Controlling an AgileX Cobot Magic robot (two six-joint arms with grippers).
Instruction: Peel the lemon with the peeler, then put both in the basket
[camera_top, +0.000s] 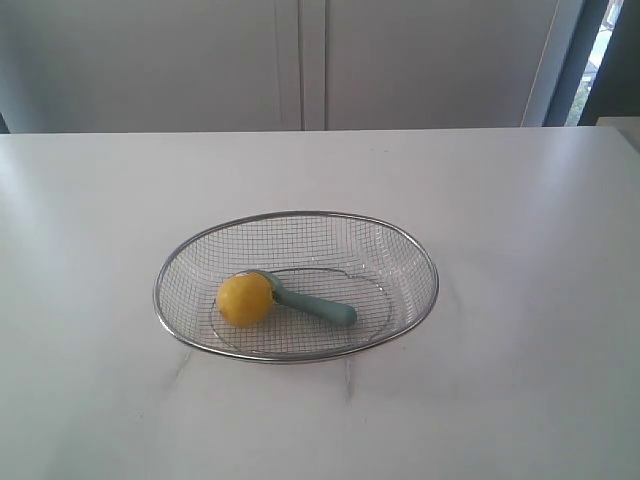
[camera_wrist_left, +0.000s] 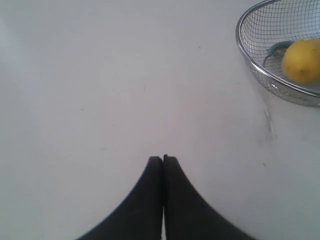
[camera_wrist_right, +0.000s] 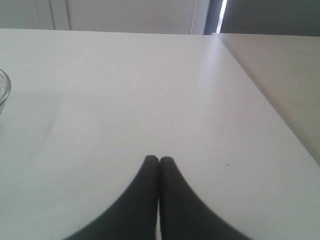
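Left gripper (camera_wrist_left: 163, 159) first: its black fingers (camera_wrist_left: 150, 192) are pressed flat together with nothing between them, over bare white table (camera_wrist_left: 100, 75). Right gripper (camera_wrist_right: 159, 160), same story: jaws closed tight on nothing, well away from the action, with just a sliver of rim in its camera.

Moving outward, the wire mesh basket (camera_top: 300, 214) sits in the lower middle of the exterior frame, and both items are inside it. The lemon (camera_top: 244, 299) rests on the left of the basket floor. The peeler (camera_top: 318, 304) lies flat beside it, its head tucked against the fruit and its teal handle pointing toward the lower right. Neither arm shows in that wide shot.

By the look of it, the placing is done. No peeled patch can be made out from here, so the peeling itself cannot be confirmed.

The risks are few but real. The lemon is round and only leans on the peeler head, so a knock on the rim could roll it. The light basket could also skid if a closed gripper swings low across the table and clips it.
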